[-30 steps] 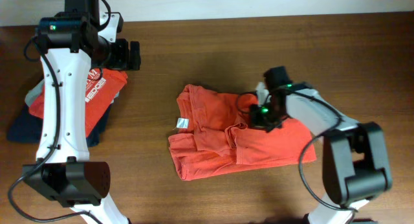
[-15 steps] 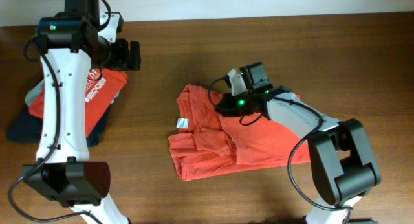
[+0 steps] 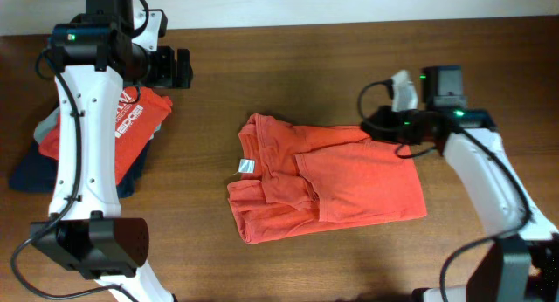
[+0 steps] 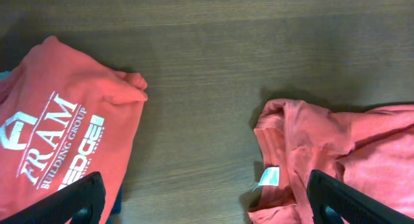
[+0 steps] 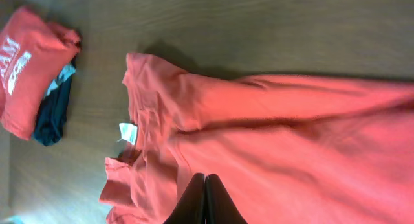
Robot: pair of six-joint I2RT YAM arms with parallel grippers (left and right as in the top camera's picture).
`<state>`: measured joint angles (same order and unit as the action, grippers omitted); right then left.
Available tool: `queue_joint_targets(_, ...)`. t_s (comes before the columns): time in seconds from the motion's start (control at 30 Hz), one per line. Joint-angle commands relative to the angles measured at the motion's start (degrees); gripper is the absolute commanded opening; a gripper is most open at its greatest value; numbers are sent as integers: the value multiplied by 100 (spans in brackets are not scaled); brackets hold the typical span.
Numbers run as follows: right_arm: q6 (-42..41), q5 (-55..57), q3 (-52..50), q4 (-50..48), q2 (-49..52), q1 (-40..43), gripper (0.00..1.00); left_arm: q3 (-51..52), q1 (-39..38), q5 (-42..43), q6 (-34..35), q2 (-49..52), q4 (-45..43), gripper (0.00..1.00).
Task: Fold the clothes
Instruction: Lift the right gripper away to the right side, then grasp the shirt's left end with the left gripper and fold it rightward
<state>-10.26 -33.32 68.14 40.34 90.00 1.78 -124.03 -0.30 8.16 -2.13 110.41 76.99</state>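
The brown table (image 3: 349, 49) carried the orange-red T-shirt (image 3: 349, 188), partly folded at its middle, and a stack of folded garments (image 3: 144, 119) at the left. The left end effector (image 3: 179, 68) hung released near that stack. The right end effector (image 3: 377, 127) was clenched and empty above the shirt's top right part.

Soft even light, faint shadows, right wrist view slightly blurred

Matt, creased cloth T-shirt (image 3: 349, 184), smooth wood-grain table (image 3: 306, 66), white plastic left arm (image 3: 83, 145)
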Motion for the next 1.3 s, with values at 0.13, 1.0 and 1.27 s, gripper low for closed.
queue_joint_targets(0.13,428,-50,81,584,-323,645,5,-13,-7,278,-2,26,-302,99)
queue_joint_targets(1.0,448,249,76,813,-317,728,6,4229,-918,1926,179,1115,-1912,94)
queue_joint_targets(1.27,450,251,76,949,-317,728,6,4378,-1751,1650,1172,1213,-2295,89)
